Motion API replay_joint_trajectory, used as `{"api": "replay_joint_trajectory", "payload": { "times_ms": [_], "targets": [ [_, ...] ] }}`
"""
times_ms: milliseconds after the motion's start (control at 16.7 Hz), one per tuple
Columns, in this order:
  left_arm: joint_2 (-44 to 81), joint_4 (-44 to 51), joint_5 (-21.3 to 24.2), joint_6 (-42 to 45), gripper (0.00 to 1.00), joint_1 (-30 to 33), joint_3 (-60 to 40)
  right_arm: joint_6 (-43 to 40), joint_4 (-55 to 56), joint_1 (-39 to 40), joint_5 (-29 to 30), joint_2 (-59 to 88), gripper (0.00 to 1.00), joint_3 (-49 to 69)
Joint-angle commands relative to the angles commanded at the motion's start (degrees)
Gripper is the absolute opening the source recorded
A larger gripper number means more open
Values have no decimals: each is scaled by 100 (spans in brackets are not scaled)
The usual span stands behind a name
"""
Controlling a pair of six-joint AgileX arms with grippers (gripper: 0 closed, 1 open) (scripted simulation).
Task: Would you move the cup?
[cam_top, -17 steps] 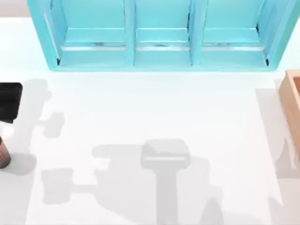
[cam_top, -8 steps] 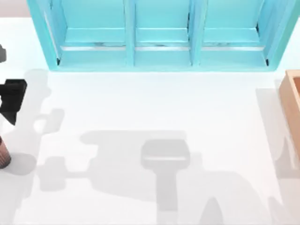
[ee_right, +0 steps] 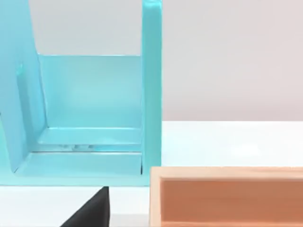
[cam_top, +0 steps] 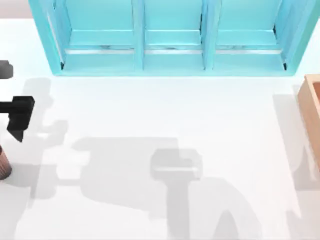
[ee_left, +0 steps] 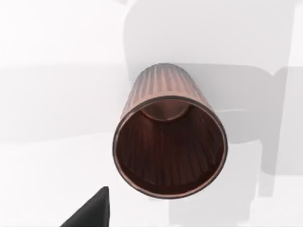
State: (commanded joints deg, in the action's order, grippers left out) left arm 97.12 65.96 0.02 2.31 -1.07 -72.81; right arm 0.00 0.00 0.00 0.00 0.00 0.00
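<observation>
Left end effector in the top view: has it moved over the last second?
Yes. The left end effector has shifted rightward and slightly toward the cup, judged against the fixed shelf.

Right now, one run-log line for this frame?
left gripper: above cup, table's left edge | cup: upright, ungrasped | right arm: parked by wooden box, shelf behind

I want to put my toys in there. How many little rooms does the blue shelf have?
3. The blue shelf at the table's far edge has a left room, a middle room and a right room, side by side. Its top is cut off, so more may be hidden.
</observation>
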Motion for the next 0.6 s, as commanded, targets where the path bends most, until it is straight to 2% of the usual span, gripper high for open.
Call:
{"api": "replay_joint_trajectory", "payload": {
  "times_ms": [300,600],
  "targets": [
    [343,-1369,1,25,100,-18,960,0,0,0,0,0,100,0],
    [420,-1586,1,31,100,-22,1149,0,0,0,0,0,100,0]
  ]
}}
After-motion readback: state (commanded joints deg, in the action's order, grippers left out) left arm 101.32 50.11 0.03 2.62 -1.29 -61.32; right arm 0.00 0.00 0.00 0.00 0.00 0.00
